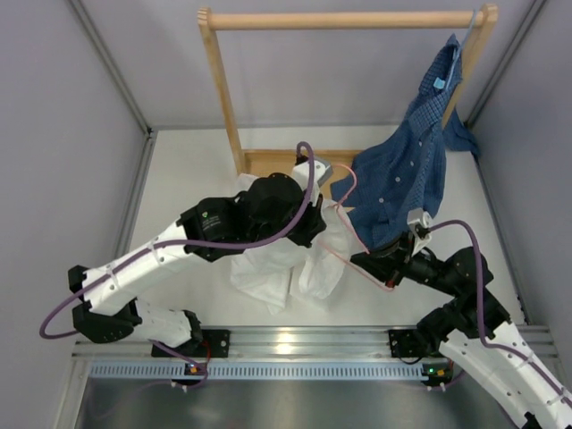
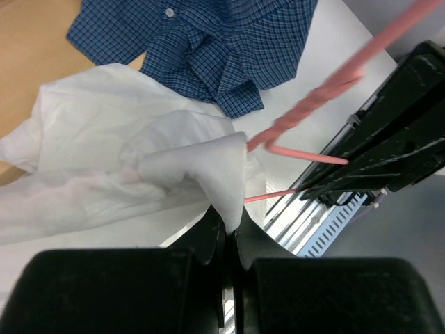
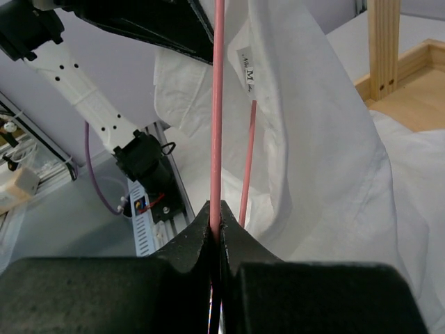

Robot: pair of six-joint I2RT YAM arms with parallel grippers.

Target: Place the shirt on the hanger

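The white shirt (image 1: 273,268) hangs above the table between the arms. My left gripper (image 1: 317,223) is shut on a fold of it. In the left wrist view the fabric (image 2: 139,160) comes to a point pinched between the jaws of the left gripper (image 2: 228,226). My right gripper (image 1: 375,262) is shut on the pink hanger (image 1: 357,268), to the right of the shirt. In the right wrist view the right gripper (image 3: 217,219) clamps one pink wire (image 3: 217,104), and a second wire runs beside the shirt (image 3: 313,139) near its size label. The hanger's twisted neck (image 2: 327,87) shows in the left wrist view.
A wooden clothes rack (image 1: 344,20) stands at the back, its base (image 1: 268,161) on the table. A dark blue checked shirt (image 1: 402,170) hangs from it on a pale blue hanger and drapes down beside both grippers; it also shows in the left wrist view (image 2: 208,42). A metal rail (image 1: 295,344) runs along the near edge.
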